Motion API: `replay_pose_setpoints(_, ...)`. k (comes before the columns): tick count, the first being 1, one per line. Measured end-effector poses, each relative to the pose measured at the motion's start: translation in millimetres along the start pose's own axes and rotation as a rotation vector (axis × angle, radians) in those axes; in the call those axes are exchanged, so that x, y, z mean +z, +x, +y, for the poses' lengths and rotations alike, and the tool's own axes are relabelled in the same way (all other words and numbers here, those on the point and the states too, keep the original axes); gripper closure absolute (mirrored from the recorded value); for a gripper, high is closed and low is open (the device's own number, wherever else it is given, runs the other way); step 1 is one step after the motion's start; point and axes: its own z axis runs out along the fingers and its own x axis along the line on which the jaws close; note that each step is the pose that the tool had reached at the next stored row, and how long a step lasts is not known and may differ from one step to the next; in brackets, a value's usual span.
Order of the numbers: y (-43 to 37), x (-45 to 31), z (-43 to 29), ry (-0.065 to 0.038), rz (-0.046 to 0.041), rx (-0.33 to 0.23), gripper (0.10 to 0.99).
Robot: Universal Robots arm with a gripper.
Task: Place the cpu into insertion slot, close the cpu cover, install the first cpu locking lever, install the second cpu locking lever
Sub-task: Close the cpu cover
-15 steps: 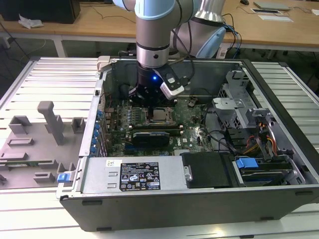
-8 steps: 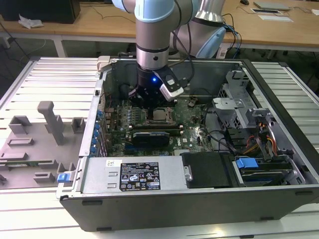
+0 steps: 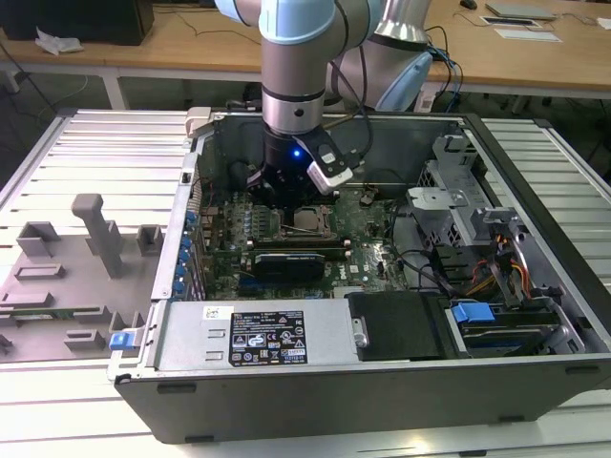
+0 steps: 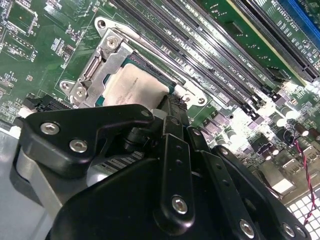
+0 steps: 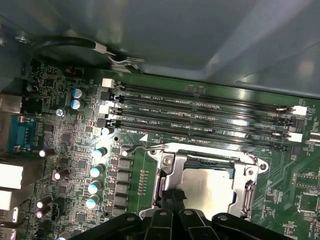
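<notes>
Over insertion slot (image 3: 307, 221): arm (image 3: 296, 76) vert., gripper (image 5: 172, 197) at cpu (image 5: 210, 192).

I see soft room light on the case (image 3: 382, 405); in the second wrist view glare whitens the board (image 4: 235, 112) beyond the cpu (image 4: 137, 85).

Pale wooden desks (image 3: 172, 43) stand behind a ribbed grey metal worktable (image 3: 105, 143) under even light

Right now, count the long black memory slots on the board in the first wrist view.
4 slots in parallel rows: one nearest the cpu, two in the middle, one nearest the case wall. None looks hidden.
</notes>
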Motion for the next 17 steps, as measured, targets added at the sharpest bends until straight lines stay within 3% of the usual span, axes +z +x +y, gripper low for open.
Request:
replay_pose_setpoints(5, 0.3, -3.3, -0.1, -0.002, -0.0004, -0.001, 0.98)
replay_pose_setpoints(7, 1.2, -3.3, 0.0, -0.015, -0.0027, -0.001, 0.98)
replay_pose_setpoints(9, 2.2, -3.2, 0.2, -0.038, -0.0064, -0.001, 0.98)
replay_pose_setpoints(12, 2.8, -2.1, 0.3, -0.055, -0.0087, -0.001, 0.98)
replay_pose_setpoints(13, 3.5, -1.4, 0.5, -0.059, -0.0095, -0.001, 0.98)
replay_pose_setpoints(17, 3.9, 0.5, 0.4, -0.059, -0.0092, -0.001, 0.98)
